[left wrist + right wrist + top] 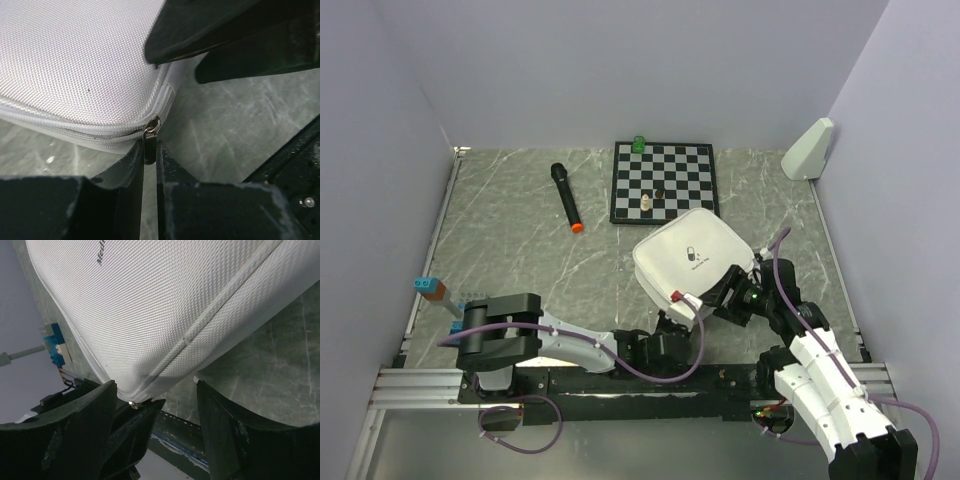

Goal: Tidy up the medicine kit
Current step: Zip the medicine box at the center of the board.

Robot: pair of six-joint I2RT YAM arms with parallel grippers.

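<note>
Both wrist views crop the medicine kit (75, 60) to one corner. The zipper pull (152, 129) is half hidden between the fingers of the left gripper (149, 149). The pieces (648, 203) on the chessboard (682, 165) are too small to identify.

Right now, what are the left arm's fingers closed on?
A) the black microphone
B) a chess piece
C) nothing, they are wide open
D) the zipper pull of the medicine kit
D: in the left wrist view the left fingers pinch the small metal zipper pull at the corner of the medicine kit.
</note>
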